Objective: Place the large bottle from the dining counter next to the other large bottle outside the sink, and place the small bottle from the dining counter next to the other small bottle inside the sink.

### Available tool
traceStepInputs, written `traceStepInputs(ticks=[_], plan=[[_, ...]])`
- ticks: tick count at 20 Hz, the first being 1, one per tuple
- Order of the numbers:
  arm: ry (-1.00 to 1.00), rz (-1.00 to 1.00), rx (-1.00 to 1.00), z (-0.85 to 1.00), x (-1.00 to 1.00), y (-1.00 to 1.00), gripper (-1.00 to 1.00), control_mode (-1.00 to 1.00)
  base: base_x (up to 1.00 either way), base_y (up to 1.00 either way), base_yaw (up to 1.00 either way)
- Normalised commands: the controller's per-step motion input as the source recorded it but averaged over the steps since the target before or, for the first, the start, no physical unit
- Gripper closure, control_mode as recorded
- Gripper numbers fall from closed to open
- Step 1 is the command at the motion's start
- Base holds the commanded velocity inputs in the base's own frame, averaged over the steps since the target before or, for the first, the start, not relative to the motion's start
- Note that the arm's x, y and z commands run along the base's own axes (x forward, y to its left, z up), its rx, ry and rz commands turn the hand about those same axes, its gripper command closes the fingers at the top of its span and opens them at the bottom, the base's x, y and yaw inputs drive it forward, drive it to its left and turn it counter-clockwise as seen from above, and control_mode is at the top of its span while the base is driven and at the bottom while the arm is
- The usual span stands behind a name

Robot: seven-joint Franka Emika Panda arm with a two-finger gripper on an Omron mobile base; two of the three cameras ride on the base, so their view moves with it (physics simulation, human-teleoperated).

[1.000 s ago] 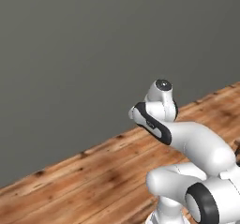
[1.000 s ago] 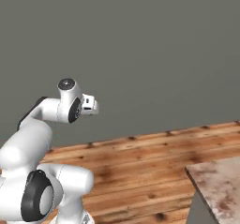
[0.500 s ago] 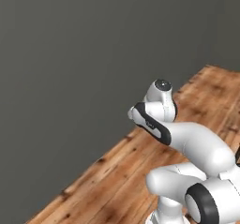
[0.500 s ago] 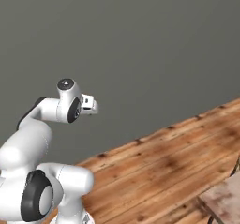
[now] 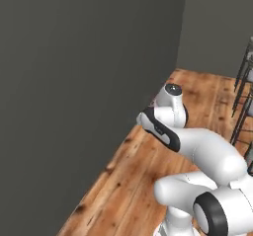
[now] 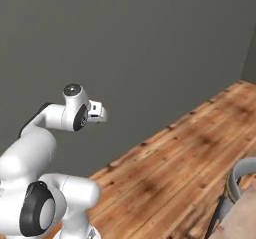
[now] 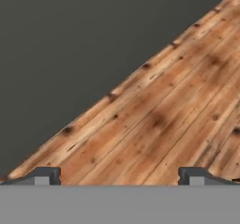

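My gripper [image 7: 119, 177] is open, its two dark fingertips [image 7: 47, 175] standing far apart with nothing between them. It points down at bare wooden floor beside a dark grey wall. The arm is folded up close over the base, with its wrist [image 6: 80, 114] raised in front of the wall. A corner of the pinkish-brown dining counter [image 6: 243, 222] shows at the lower right. Both bottles and the sink are out of view.
A dark grey wall [image 5: 84, 72] stands close on the left and ahead. Wooden floor [image 6: 190, 153] runs along its foot. Metal stools [image 5: 243, 77] stand at the right edge, and a grey stool seat [image 6: 241, 175] sits beside the counter corner.
The whole picture has shifted, so the base has turned and the cameras with it. The wall's corner and the stools have come into view. The arm keeps its folded pose and the gripper stays open.
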Motion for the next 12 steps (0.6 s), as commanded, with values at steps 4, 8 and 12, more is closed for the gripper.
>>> traceStepInputs(ticks=[4,8,12], plan=[[0.00,0.00,0.00,0.00,0.00,0.00,-1.00,1.00,1.00,-0.30,-0.37],[0.00,0.00,0.00,0.00,0.00,0.00,-1.00,1.00,1.00,-0.05,-0.36],[0.00,0.00,0.00,0.00,0.00,0.00,-1.00,1.00,1.00,0.00,-0.39]])
